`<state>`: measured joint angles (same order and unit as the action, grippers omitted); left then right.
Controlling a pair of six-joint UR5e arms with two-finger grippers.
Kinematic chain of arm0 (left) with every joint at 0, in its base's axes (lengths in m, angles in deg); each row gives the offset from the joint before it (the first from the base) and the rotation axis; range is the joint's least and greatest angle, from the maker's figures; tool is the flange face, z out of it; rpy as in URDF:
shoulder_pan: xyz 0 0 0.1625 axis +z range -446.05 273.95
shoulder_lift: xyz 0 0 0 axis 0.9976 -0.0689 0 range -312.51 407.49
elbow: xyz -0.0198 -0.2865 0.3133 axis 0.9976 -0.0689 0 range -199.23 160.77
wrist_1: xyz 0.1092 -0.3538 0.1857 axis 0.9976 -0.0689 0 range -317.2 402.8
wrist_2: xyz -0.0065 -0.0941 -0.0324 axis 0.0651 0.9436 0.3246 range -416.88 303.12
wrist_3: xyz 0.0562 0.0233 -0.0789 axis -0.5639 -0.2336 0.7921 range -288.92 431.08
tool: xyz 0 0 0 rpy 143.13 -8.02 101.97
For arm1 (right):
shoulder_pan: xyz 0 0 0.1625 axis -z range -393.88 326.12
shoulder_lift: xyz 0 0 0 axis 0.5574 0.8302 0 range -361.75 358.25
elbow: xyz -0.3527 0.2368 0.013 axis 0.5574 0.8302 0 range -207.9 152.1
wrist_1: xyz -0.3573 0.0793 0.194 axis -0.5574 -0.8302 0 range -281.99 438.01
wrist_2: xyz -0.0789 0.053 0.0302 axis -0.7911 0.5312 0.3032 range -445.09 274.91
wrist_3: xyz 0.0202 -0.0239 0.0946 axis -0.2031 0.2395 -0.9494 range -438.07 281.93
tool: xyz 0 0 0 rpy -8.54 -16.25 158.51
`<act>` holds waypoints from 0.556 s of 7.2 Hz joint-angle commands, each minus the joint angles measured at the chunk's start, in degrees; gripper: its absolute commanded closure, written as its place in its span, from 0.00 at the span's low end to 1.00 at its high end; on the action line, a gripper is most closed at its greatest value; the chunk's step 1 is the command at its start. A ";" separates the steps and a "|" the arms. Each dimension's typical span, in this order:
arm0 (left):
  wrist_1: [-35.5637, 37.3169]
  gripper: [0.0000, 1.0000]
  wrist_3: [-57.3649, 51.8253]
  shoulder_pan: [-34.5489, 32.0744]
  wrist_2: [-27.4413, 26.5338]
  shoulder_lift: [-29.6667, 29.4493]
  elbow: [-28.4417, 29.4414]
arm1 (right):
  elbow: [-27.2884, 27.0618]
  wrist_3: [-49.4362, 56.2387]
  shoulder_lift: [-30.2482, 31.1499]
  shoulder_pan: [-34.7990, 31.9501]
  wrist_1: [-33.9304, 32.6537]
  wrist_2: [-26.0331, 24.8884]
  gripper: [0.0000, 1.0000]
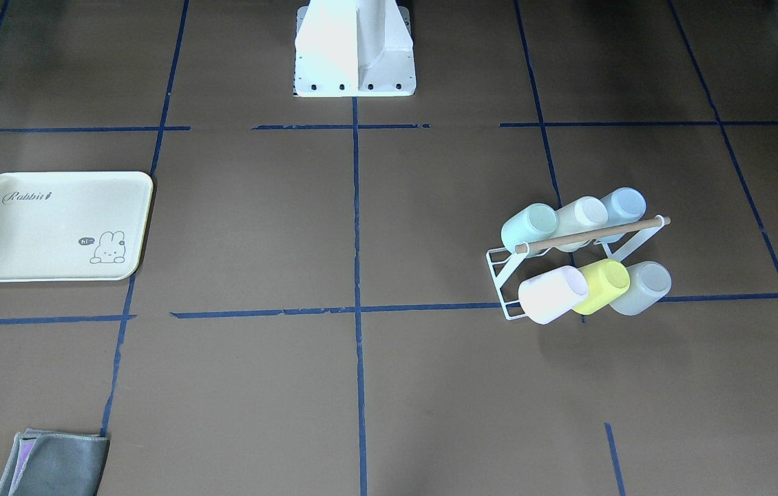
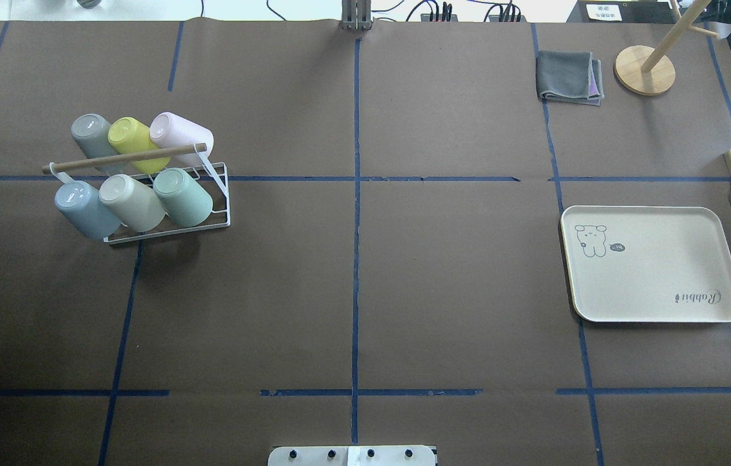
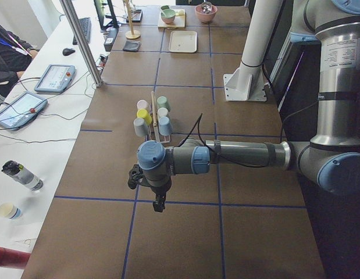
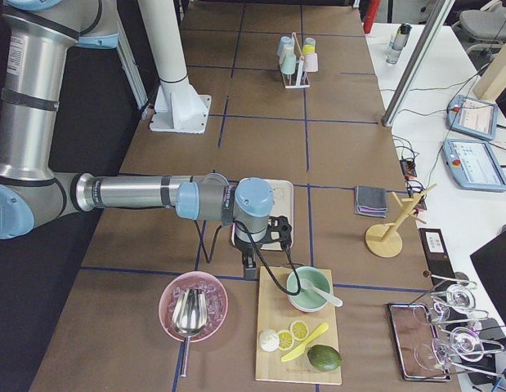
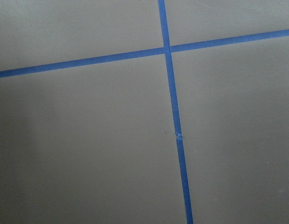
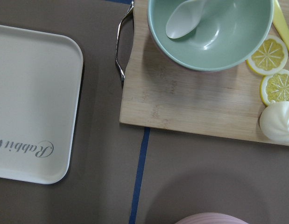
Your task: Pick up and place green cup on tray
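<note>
The green cup (image 2: 182, 197) lies tilted on a white wire rack (image 2: 222, 206) at the table's left, the rightmost cup of the row nearer the robot. It also shows in the front view (image 1: 530, 227) and the left side view (image 3: 163, 103). The cream tray (image 2: 653, 272) with "Rabbit" script lies empty at the right, and also shows in the front view (image 1: 45, 234) and the right wrist view (image 6: 32, 93). My left gripper (image 3: 160, 204) hangs over bare table, well short of the rack. My right gripper (image 4: 249, 269) hangs beside the tray's end. I cannot tell whether either is open or shut.
The rack also holds blue, cream, grey, yellow-green and pink cups. A folded grey cloth (image 2: 568, 77) and a wooden stand (image 2: 645, 70) sit at the far right. A wooden board (image 6: 191, 102) with a green bowl (image 6: 209, 32), lemon slices and a bun lies next to the tray, and a pink bowl (image 4: 193, 306) stands beside the board.
</note>
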<state>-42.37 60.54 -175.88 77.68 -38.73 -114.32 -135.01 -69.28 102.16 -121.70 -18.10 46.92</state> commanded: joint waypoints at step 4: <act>-0.09 0.00 0.09 0.44 -0.09 -0.09 0.00 | -0.02 0.27 -1.60 0.72 2.22 0.17 0.00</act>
<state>-42.45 60.61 -175.52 77.66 -38.81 -114.35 -135.06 -68.71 100.99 -121.40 -17.48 46.93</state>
